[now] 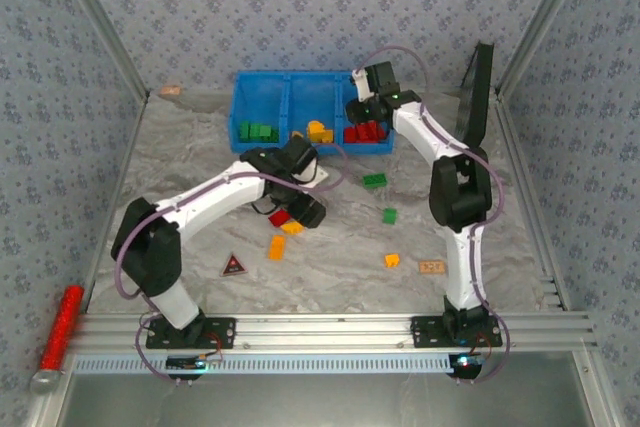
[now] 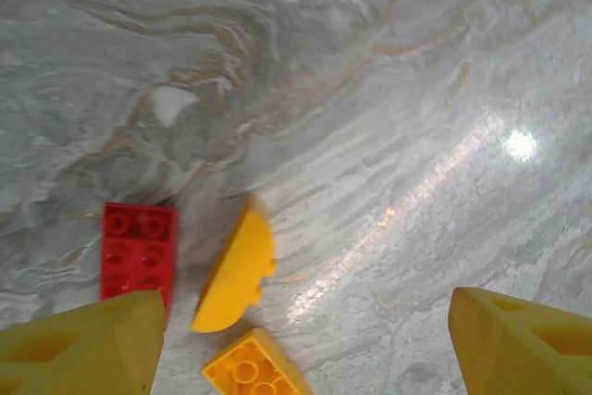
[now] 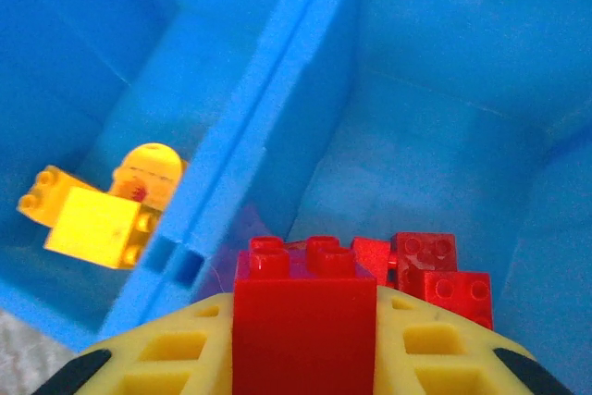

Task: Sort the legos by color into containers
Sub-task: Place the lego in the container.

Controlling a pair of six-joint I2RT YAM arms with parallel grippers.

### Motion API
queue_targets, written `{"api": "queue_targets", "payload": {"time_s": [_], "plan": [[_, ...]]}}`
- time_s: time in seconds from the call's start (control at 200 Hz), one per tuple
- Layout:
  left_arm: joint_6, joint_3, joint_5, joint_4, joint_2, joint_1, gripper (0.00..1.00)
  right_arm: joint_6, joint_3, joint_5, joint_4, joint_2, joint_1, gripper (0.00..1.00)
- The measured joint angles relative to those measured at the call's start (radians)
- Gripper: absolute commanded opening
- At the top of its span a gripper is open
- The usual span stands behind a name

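The right gripper [image 3: 305, 344] is pinching a red brick [image 3: 303, 316] between its yellow lattice-moulded fingers [image 3: 176, 358], with the studs pointing away from the wrist camera. It is hovering over the right compartment [image 3: 462, 90] of the glossy blue bin [image 1: 262, 82], close to the ribbed divider [image 3: 254, 136]. More red bricks [image 3: 427, 270] are lying on that compartment's floor, while yellow pieces [image 3: 97, 219], one of them rounded, are sitting in the middle compartment [image 3: 111, 90]. Seen from above, the right arm [image 1: 430, 142] is reaching forward and leftward with its elbow raised and its wrist dipping toward the bin. The left gripper [image 2: 305, 321] is holding its jaws spread wide with nothing between them, pointing down at the grey marbled tabletop [image 2: 388, 90]. A red two-by-four plate [image 2: 139, 252], a smooth yellow curved piece [image 2: 236, 275] and a studded yellow brick [image 2: 252, 372] are lying near its left finger. The left arm [image 1: 200, 202] is stretching low toward the table's middle. Green bricks [image 1: 257, 131] are resting in the left compartment [image 1: 262, 107]. Loose green pieces [image 1: 374, 180] and orange pieces [image 1: 276, 246] are lying scattered on the table, and a small tan tag [image 1: 432, 267] is showing marks too small to read.
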Motion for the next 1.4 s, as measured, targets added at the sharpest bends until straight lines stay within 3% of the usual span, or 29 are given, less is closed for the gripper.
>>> {"api": "queue_targets", "payload": {"time_s": [0.365,0.654,0.854,1.139,1.404], "plan": [[0.060,0.096,-0.068,-0.048,0.131,-0.089,0.80,0.006,-0.014,0.026,-0.005,0.048,-0.023,0.32],[0.099,0.408,-0.085,-0.074,0.346,-0.180,0.81,-0.016,-0.014,0.056,-0.024,0.082,-0.024,0.51],[-0.059,0.631,-0.080,-0.103,0.522,-0.215,0.81,-0.037,-0.014,0.056,-0.032,0.082,-0.025,0.60],[-0.325,0.651,-0.077,-0.014,0.583,-0.257,0.81,-0.055,-0.014,0.015,-0.042,0.075,-0.027,0.68],[-0.407,0.711,-0.076,0.018,0.655,-0.290,0.81,-0.070,-0.014,-0.029,-0.058,0.007,-0.030,0.74]]}}
